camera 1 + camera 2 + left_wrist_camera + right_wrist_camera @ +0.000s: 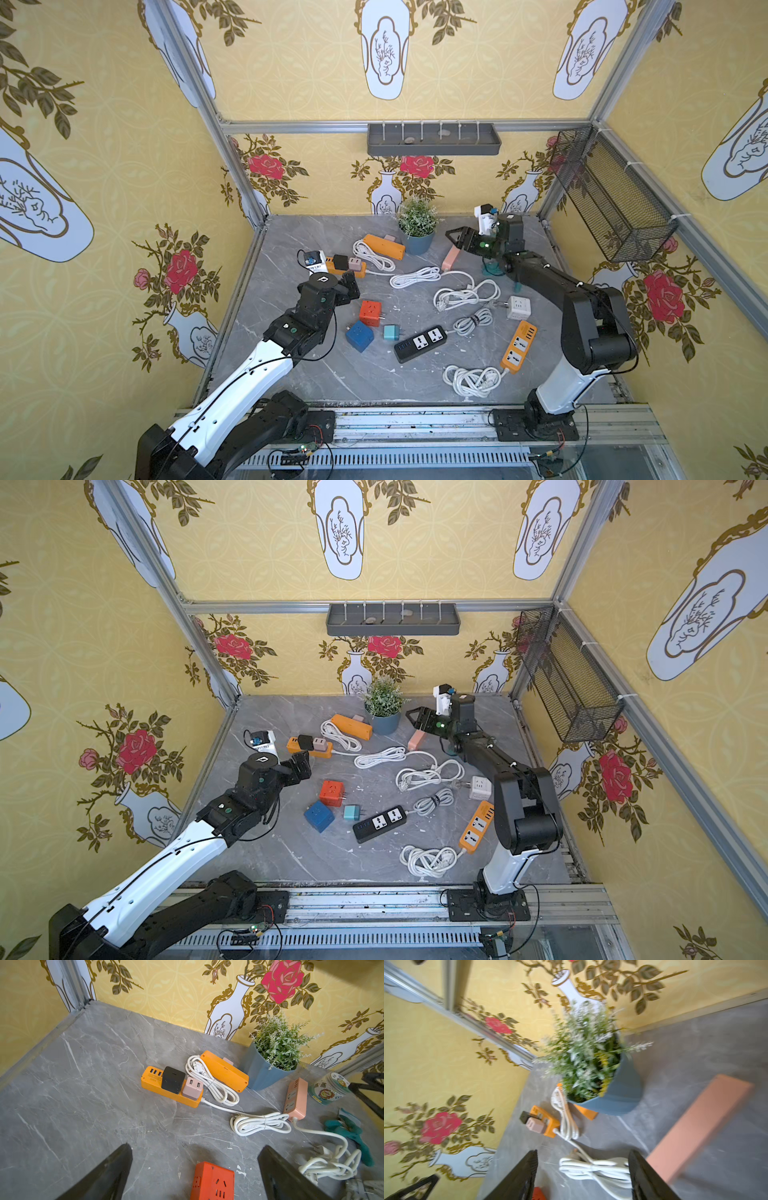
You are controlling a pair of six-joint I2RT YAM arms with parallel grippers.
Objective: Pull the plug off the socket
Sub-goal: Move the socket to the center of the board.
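Plainly, the left gripper (195, 1147) hung with its jaws wide apart and empty over the grey marbled desk (72, 1095), probably lining up on the orange strip (150, 1082) just ahead of it. Seated side by side in that glossy plastic bar were a boxy black plug (173, 1079) and a rounded pink plug (192, 1089), neither pulled yet. The right gripper (583, 1153), jaws also parted and empty, hovered over a coiled white cord (596, 1169), the strip farther ahead.
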